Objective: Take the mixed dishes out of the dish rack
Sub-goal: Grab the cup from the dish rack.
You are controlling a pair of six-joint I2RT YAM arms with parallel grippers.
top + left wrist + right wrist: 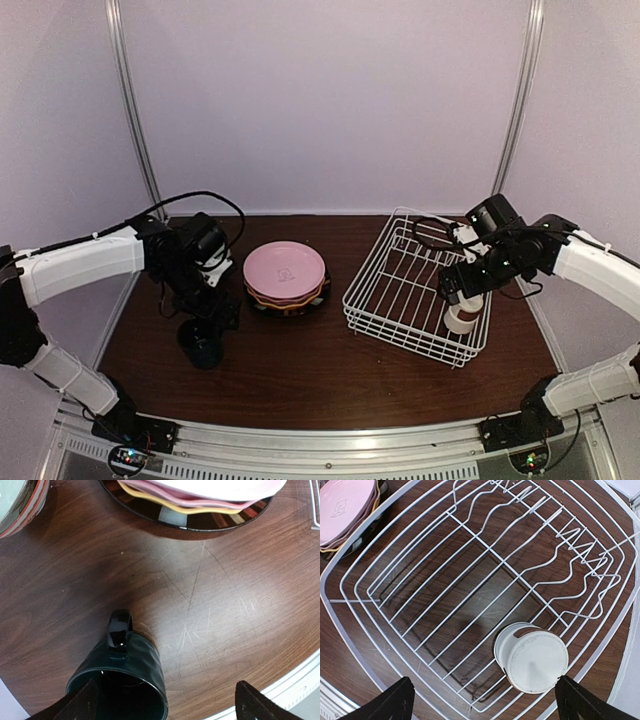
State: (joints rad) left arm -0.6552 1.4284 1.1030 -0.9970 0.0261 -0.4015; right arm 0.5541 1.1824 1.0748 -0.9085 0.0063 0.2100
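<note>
The white wire dish rack (400, 290) stands at the right of the table; in the right wrist view the dish rack (420, 605) holds only one small white cup (532, 657), upside down near its corner. My right gripper (487, 705) hangs open just above that white cup (462, 318), which sits closer to its right finger. A dark cup (125, 680) stands upright on the table under my open left gripper (167, 705); one finger is over its mouth, the other far off to the right. Pink plates (285, 270) lie stacked on a yellow plate (200, 509) and a black-rimmed plate (220, 522).
A red-patterned bowl (22, 510) with a pale green inside sits on the table left of the plate stack. The table's metal front edge (295, 680) runs close to the dark cup (202, 345). Pale walls enclose the back and sides.
</note>
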